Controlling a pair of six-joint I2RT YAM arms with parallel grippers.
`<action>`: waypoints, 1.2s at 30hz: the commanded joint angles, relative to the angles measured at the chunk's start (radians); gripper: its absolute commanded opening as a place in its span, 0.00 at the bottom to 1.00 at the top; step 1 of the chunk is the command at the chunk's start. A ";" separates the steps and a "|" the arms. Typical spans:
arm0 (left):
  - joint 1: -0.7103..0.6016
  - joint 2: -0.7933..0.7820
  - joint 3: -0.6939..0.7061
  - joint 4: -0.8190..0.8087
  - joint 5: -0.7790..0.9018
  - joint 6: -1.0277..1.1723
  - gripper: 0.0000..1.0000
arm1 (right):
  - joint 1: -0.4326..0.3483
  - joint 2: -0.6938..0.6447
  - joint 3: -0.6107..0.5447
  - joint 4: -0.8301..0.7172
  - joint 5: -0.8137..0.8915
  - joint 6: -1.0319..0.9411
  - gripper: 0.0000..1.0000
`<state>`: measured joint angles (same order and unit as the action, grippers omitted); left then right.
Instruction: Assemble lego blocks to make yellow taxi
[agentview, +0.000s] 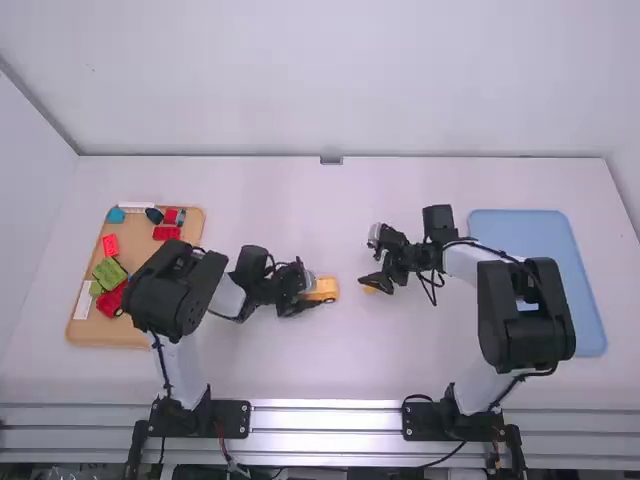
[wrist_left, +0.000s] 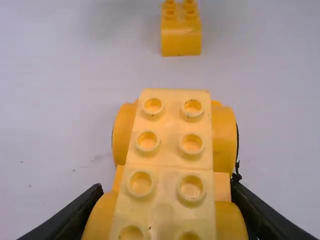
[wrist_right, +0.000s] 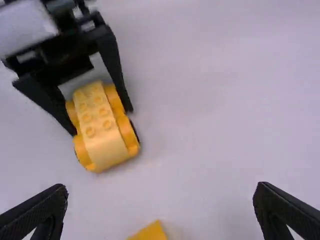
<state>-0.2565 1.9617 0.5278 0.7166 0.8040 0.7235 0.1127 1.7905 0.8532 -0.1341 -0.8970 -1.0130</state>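
Yellow and knobbly, the car base is nearest the left wrist camera. In the high view it is at the middle of the frame. The left gripper has its fingers pressed on both sides of it. The right gripper is spread wide and has nothing in it. The small yellow block is just beside its fingers, a bit right of the middle of the high view, apart from the base.

Both yellow things look like hard plastic: light, stiff, smooth and not easy to break. They might slip if pinched on a round part. The small block should be good to grab by its two flat sides, with its knobs left free. The base is best held low on its sides, so the top knobs can take a block.

Now the counting. There is one base, with eight top knobs to see in the left wrist view and four round side parts. There is one small block with four knobs. One brown board is at the left of the high view, with red, green and blue pieces on it; the arm hides some, so they cannot be counted for sure. One blue tray is at the right.
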 joint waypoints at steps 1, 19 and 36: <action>0.008 0.009 0.047 -0.117 0.031 0.085 0.55 | 0.003 0.003 -0.031 -0.001 0.053 -0.100 0.98; -0.012 0.016 0.128 -0.275 0.045 0.232 0.66 | -0.034 0.003 -0.050 -0.050 0.035 -0.278 0.99; -0.010 0.016 0.119 -0.255 0.045 0.156 0.99 | -0.103 0.199 0.064 -0.179 -0.053 -0.496 0.97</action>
<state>-0.2619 1.9614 0.6552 0.4644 0.8364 0.8833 0.0120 1.9564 0.8795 -0.3073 -0.9100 -1.4696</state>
